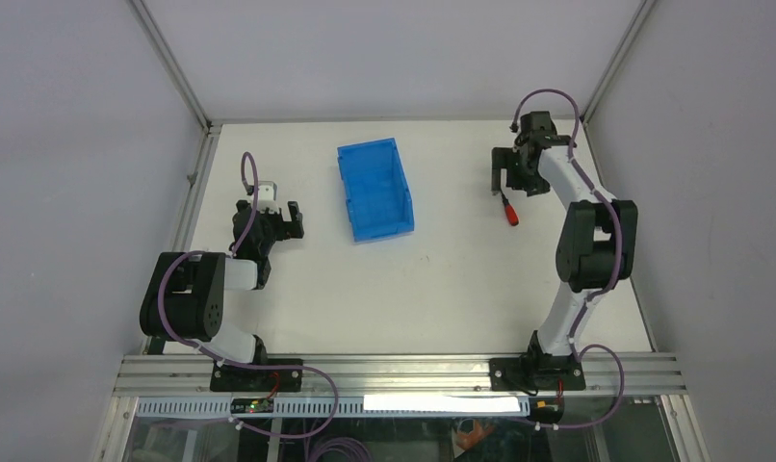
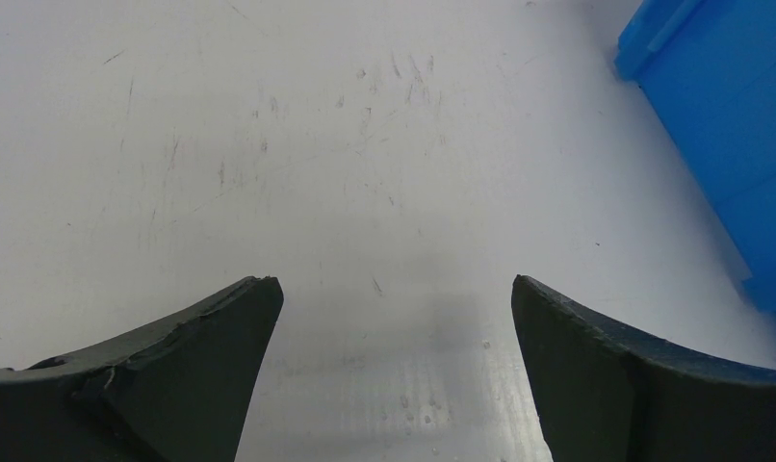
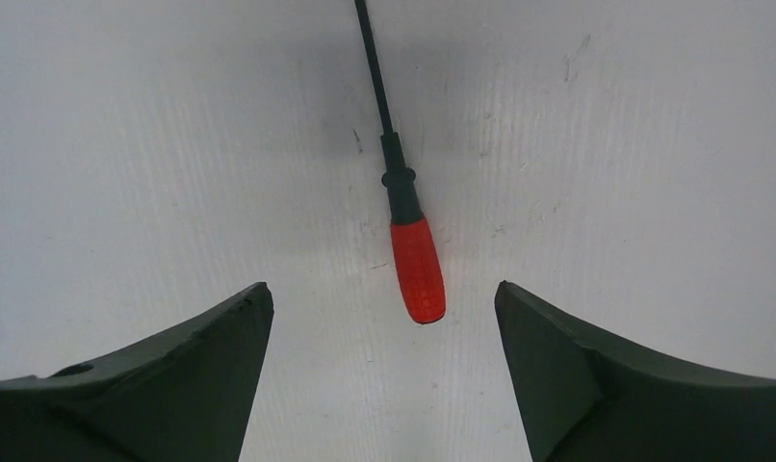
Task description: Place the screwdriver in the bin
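The screwdriver (image 1: pixel 508 212), with a red handle and a thin black shaft, lies flat on the white table at the right. In the right wrist view the screwdriver (image 3: pixel 418 269) points its handle end at the gap between my fingers, just ahead of the tips. My right gripper (image 1: pixel 507 183) (image 3: pixel 384 286) is open and empty, hovering above it. The blue bin (image 1: pixel 375 188) stands in the middle at the back, well left of the screwdriver. My left gripper (image 1: pixel 286 219) (image 2: pixel 397 279) is open and empty over bare table, left of the bin (image 2: pixel 721 115).
Metal frame rails run along the table's left edge (image 1: pixel 194 183) and its near edge (image 1: pixel 394 371). Grey walls enclose the back and sides. The right arm's elbow (image 1: pixel 596 241) stands near the right edge.
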Available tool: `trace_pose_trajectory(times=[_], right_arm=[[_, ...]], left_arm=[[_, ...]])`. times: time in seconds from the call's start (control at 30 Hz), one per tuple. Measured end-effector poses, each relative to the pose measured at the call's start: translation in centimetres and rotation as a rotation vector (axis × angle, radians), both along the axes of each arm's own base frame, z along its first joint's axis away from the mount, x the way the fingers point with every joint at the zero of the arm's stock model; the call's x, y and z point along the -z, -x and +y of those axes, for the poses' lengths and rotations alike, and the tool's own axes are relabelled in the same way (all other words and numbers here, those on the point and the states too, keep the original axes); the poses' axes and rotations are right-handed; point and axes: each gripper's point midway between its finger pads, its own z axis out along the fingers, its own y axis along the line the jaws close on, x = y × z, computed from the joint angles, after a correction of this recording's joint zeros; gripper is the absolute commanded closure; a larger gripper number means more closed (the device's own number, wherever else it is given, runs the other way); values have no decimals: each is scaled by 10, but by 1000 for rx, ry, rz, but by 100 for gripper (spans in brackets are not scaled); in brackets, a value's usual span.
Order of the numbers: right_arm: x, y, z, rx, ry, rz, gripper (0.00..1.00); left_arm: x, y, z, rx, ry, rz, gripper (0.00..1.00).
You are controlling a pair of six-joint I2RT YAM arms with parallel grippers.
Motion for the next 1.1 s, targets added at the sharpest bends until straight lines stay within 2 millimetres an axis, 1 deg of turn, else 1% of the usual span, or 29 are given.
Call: trace_pose_trajectory(times=[0.13,0.17,0.2,0.27,0.3,0.33,0.37,0.4,0.43,0.47,0.67,0.73,0.83,0.93,1.0,1.1], right_arm=[[33,-1,-6,-7,40,98,19],[39,-2,-7,-6,48,114,23],[52,-3,-9,-5,59,142,27],[69,-1,-11,-1,73,184,32],[76,1,-12,0,78,204,40],[85,5,-11,7,73,234,52],[85,5,-11,3,74,236,63],[85,4,-13,9,84,232,82],[85,3,-13,13,83,230,93],[85,3,-13,8,85,230,100],[82,5,-14,70,78,229,100],[79,11,-14,94,72,244,100],[64,18,-13,128,62,255,100],[33,18,-10,155,40,217,100],[9,16,-7,167,26,174,100],[-34,15,1,182,1,86,100]], left_arm=[[0,0,0,0,0,0,1],[0,0,0,0,0,0,1],[0,0,0,0,0,0,1],[0,0,0,0,0,0,1],[0,0,0,0,0,0,1],[0,0,0,0,0,0,1],[0,0,0,0,0,0,1],[0,0,0,0,0,0,1],[0,0,0,0,0,0,1],[0,0,0,0,0,0,1],[0,0,0,0,0,0,1],[0,0,0,0,0,0,1],[0,0,0,0,0,0,1],[0,0,0,0,0,0,1],[0,0,0,0,0,0,1],[0,0,0,0,0,0,1]])
